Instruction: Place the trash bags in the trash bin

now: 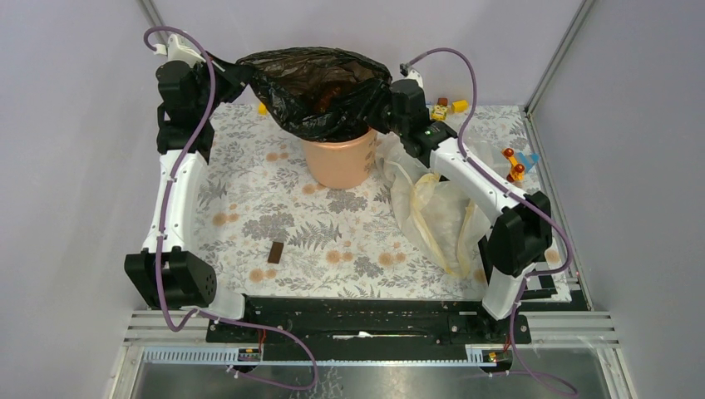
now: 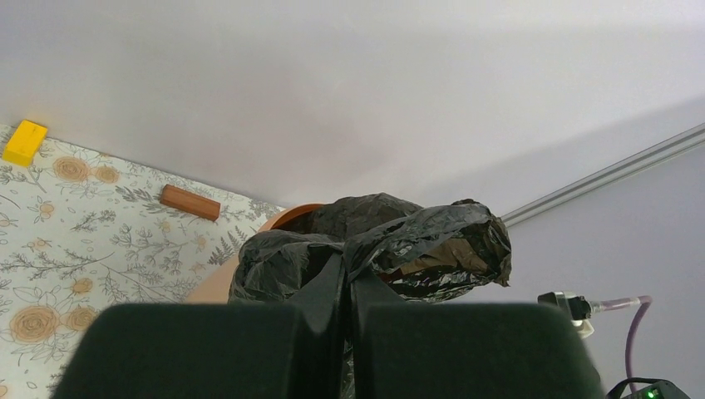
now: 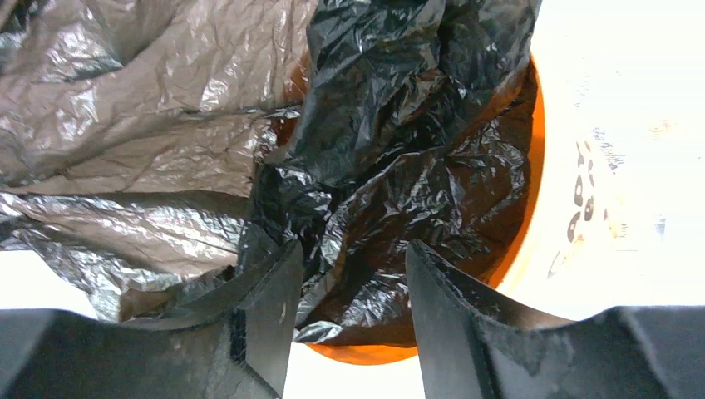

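A black trash bag (image 1: 320,87) is stretched open over the peach-orange trash bin (image 1: 337,162), and its body hangs down inside. My left gripper (image 1: 231,73) is shut on the bag's left edge; in the left wrist view the jaws (image 2: 347,274) pinch the black film (image 2: 416,245) in front of the bin's rim (image 2: 287,214). My right gripper (image 1: 391,96) is at the bag's right edge. In the right wrist view its jaws (image 3: 353,258) stand apart above the bag (image 3: 399,166) and the bin rim (image 3: 532,166). A translucent cream bag (image 1: 436,212) lies on the table to the right.
A small brown block (image 1: 276,252) lies on the floral cloth in front of the bin and another shows in the left wrist view (image 2: 189,202), as does a yellow block (image 2: 25,142). Small toys (image 1: 449,106) sit at the back right, and more toys (image 1: 517,162) by the right wall.
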